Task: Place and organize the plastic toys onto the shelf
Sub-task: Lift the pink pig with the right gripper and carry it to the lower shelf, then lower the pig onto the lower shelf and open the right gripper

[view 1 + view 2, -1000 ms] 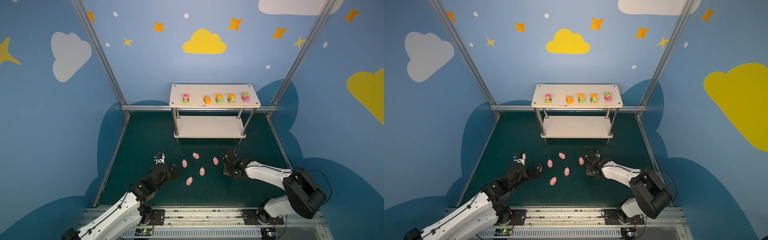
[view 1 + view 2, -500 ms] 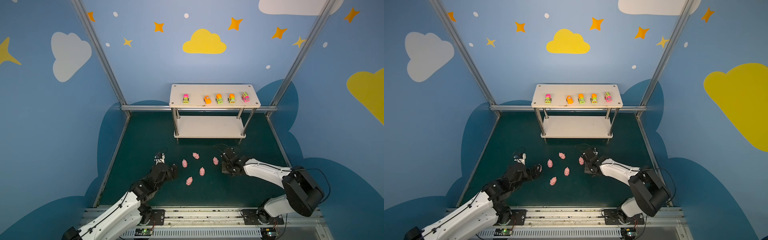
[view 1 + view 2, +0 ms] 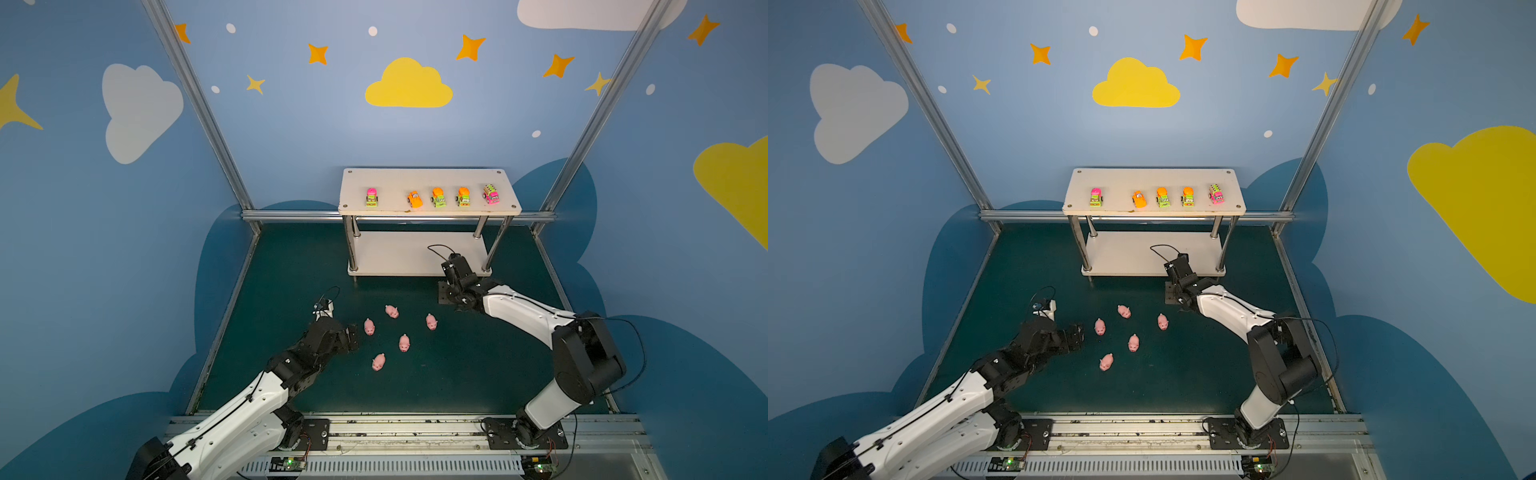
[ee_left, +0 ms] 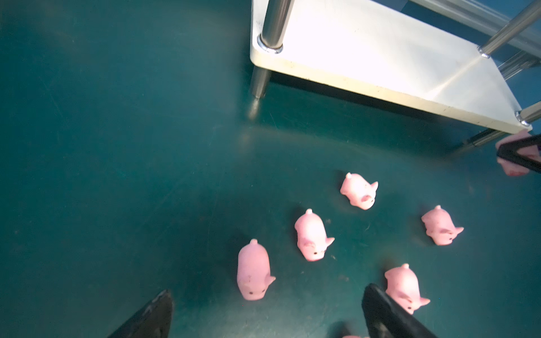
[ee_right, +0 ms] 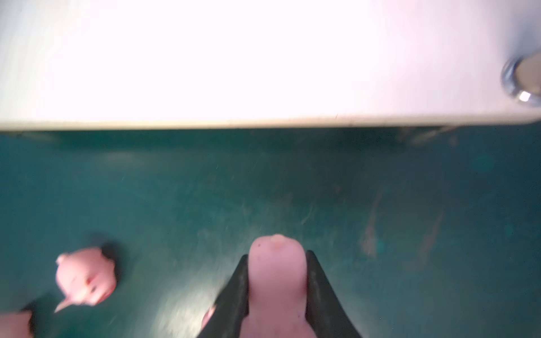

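1. On the shelf's (image 3: 428,180) top board, five toy vehicles stood in a row near the front edge: four close together (image 3: 414,199) (image 3: 438,197) (image 3: 463,196) (image 3: 491,194) and one (image 3: 372,197) apart toward the left.
2. Six pink pigs (image 3: 368,326) (image 3: 391,311) (image 3: 431,321) (image 3: 404,343) (image 3: 378,362) lay loosely clustered on the dark green mat (image 3: 291,291) before the shelf, between the arms.
3. The left gripper (image 3: 353,336) hung low at the cluster's left edge, jaws spread wide and empty. In the left wrist view one pig (image 4: 253,270) lay just ahead of the gap, and another (image 4: 405,288) just beside a finger (image 4: 377,304).
4. The right gripper (image 5: 278,255) sat just before the lower board's (image 3: 399,253) front edge, jaws pinching a seventh pig (image 5: 276,292) across its body, its end poking past the fingertips. Blur hid whether it cleared the mat.
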`<state>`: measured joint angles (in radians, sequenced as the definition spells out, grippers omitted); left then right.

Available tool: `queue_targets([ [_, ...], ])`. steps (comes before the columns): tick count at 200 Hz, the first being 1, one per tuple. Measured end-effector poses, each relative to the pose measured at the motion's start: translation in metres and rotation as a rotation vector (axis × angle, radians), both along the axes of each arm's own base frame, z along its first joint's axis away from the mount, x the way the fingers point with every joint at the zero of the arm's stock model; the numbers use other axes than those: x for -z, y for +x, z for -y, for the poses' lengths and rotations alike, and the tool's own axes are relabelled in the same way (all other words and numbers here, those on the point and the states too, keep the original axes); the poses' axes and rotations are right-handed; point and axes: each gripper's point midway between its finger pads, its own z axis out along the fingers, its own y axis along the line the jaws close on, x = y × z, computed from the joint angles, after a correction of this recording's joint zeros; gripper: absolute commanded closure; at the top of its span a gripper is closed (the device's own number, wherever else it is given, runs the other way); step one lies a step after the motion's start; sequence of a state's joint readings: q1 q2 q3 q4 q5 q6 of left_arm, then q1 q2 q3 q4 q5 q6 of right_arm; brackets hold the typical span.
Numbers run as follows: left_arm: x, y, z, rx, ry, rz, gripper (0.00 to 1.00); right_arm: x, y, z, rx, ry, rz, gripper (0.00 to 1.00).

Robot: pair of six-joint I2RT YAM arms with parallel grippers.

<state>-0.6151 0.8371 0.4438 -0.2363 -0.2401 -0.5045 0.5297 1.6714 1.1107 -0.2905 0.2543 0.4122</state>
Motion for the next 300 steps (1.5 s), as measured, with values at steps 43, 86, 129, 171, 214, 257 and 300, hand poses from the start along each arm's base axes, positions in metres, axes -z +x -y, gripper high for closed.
queue_targets([
  [43,0.000,0.009,0.002,-0.007,0.015,-0.012,0.00,0.003,0.037,0.025,0.034,-0.018,0.036,0.71],
  [86,-0.004,0.017,0.004,-0.008,0.027,-0.012,0.00,-0.001,0.067,0.038,0.040,-0.034,0.065,0.70],
  [129,0.002,0.019,0.002,-0.013,0.045,-0.028,0.00,-0.014,0.095,0.040,0.017,-0.055,0.107,0.69],
  [171,-0.003,0.024,0.002,-0.016,0.046,-0.020,0.00,-0.007,0.108,0.051,0.020,-0.081,0.096,0.69],
  [214,-0.007,0.027,0.002,-0.020,0.045,-0.014,0.00,0.005,0.110,0.067,0.041,-0.100,0.067,0.68],
  [257,0.001,0.028,0.003,-0.014,0.061,-0.039,0.00,0.008,0.116,0.080,0.060,-0.106,0.055,0.64],
  [300,-0.007,0.034,0.008,-0.010,0.049,-0.030,0.00,0.006,0.119,0.079,0.049,-0.097,0.053,0.51],
])
